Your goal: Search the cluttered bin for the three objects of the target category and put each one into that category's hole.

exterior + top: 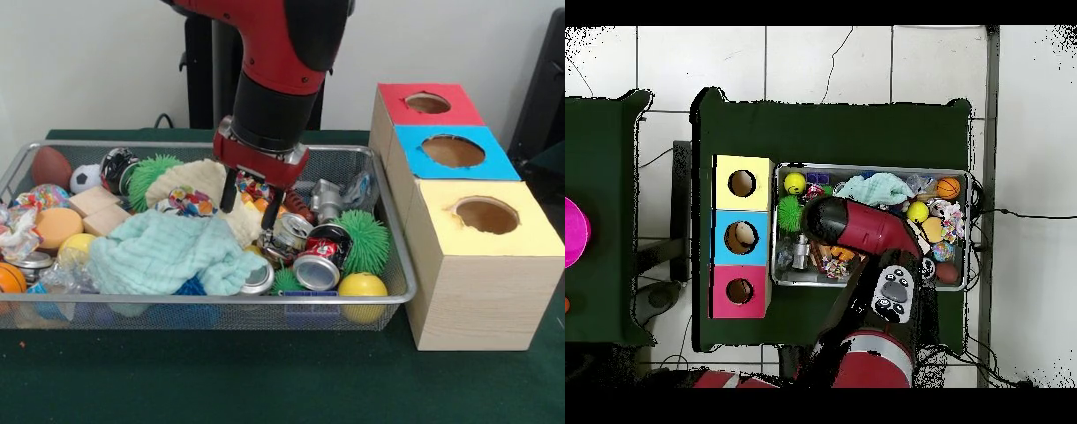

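Note:
The silver wire-mesh bin (177, 300) is packed with mixed objects. My gripper (250, 201) hangs over its middle with its two black fingers (228, 190) spread open, the tips low among the clutter. They straddle small multicoloured items beside a cream cloth (207, 181). Crushed drink cans (322, 261) lie just in front and right of it. In the overhead view the red arm (855, 225) hides the gripper over the bin (967, 240).
Three wooden boxes with holes stand right of the bin: red top (397, 110), blue top (415, 163), yellow top (441, 230). The bin also holds a mint cloth (163, 254), green spiky balls (364, 240), a yellow ball (363, 287), a football (50, 165) and wooden blocks (97, 208).

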Robot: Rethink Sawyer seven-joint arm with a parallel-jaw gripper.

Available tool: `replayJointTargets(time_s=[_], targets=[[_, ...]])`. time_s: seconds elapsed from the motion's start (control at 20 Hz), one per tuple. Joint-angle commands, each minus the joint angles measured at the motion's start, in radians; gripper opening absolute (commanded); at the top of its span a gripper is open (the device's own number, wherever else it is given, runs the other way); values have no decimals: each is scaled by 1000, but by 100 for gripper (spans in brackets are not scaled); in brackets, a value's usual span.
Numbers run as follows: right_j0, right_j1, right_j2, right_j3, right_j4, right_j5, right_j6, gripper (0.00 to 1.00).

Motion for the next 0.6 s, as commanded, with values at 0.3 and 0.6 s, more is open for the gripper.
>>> replayJointTargets(time_s=[0.3,0.6], targets=[[70,77,-24,-126,131,186,323,100],[118,112,-58,-172,185,225,375,100]])
